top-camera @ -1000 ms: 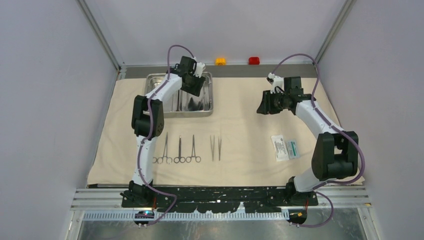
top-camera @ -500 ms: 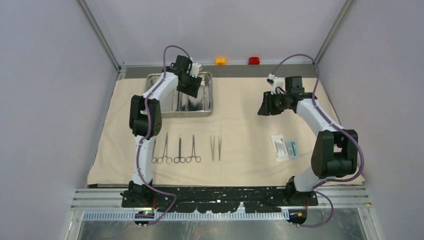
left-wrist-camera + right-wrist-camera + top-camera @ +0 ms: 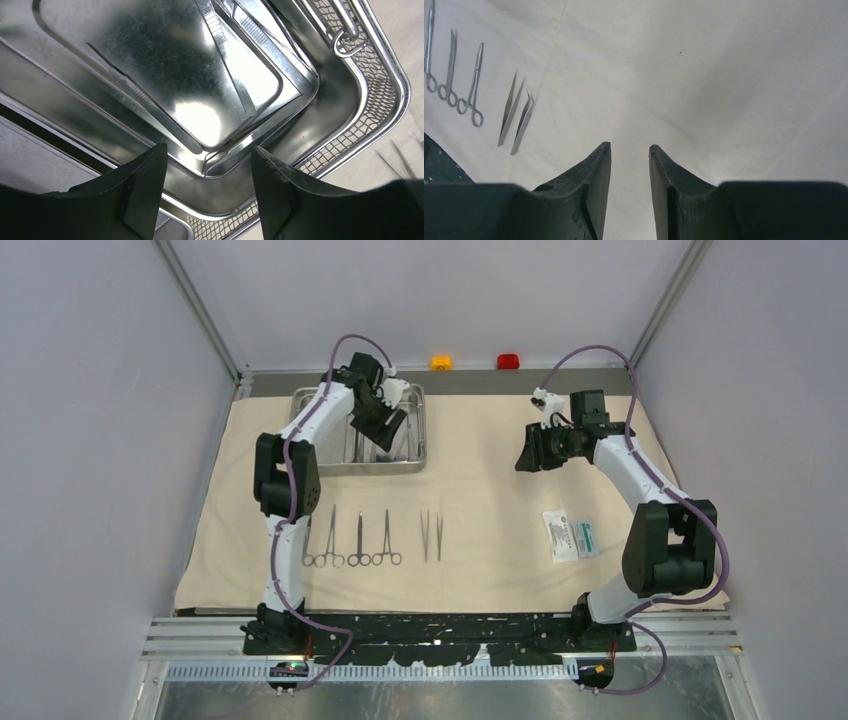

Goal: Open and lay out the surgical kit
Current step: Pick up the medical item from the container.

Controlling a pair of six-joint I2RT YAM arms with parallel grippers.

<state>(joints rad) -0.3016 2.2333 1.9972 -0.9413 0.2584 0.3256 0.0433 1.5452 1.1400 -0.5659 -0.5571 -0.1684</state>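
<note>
Steel tray (image 3: pixel 165 55) under left claw (image 3: pixel 207 150), open, thin tools inside

White arm links (image 3: pixel 283 562), black joints (image 3: pixel 668 552) — looping purple cables (image 3: pixel 352 336)

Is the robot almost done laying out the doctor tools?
Mostly. Done: the cloth is spread, with four ring-handled tools, two tweezers and two packets laid on it. In hand: the open left gripper hovers over the tray; the right gripper is open and empty. Left: thin tools lie in the tray.
</note>
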